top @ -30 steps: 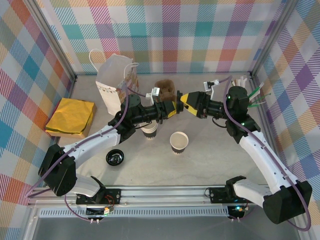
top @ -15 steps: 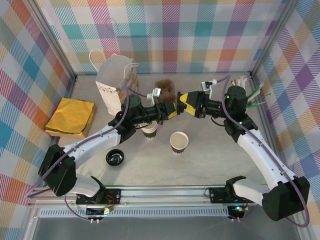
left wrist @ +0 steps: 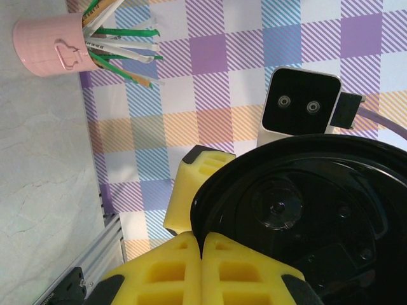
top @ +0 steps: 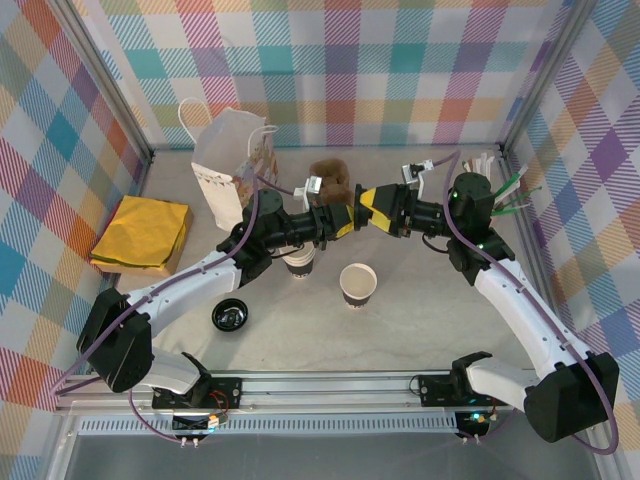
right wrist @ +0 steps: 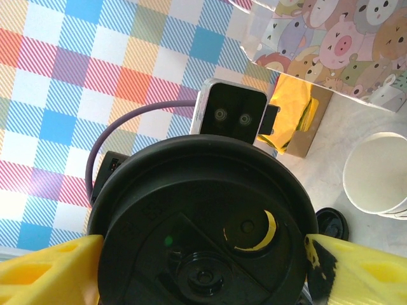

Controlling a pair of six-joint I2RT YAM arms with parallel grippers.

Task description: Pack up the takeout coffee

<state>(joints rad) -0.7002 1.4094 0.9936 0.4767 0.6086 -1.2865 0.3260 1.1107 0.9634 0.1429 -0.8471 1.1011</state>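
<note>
The coffee cup (top: pixel 298 262), white paper with a dark band, stands near the middle of the table (top: pixel 420 320), half hidden under the left forearm. Its black lid (right wrist: pixel 203 222) appears to be off it, held in the air towards one o'clock of the cup, between the two claws. The left claw (left wrist: pixel 202 251) is pinched flat on the lid's rim. The right claw (right wrist: pixel 203 264) is spread wide, with a yellow pad (right wrist: pixel 44 267) at each side of the rim; whether it is squeezing yet I cannot tell. The lid looks light, thin and glossy, so it will likely bow or slip if pressed hard across. The cup's paper wall would dent, so the place to take it is just under the rolled rim or, once capped, low on the band, kept upright. An open cup (top: pixel 358 284) sits at the coffee cup's four o'clock and a spare lid (top: pixel 229 315) at its seven. The bag (right wrist: pixel 331 44) at eleven o'clock carries cartoon pigs and bears but no words I can read. The print on its white face is too small to make out.
</note>
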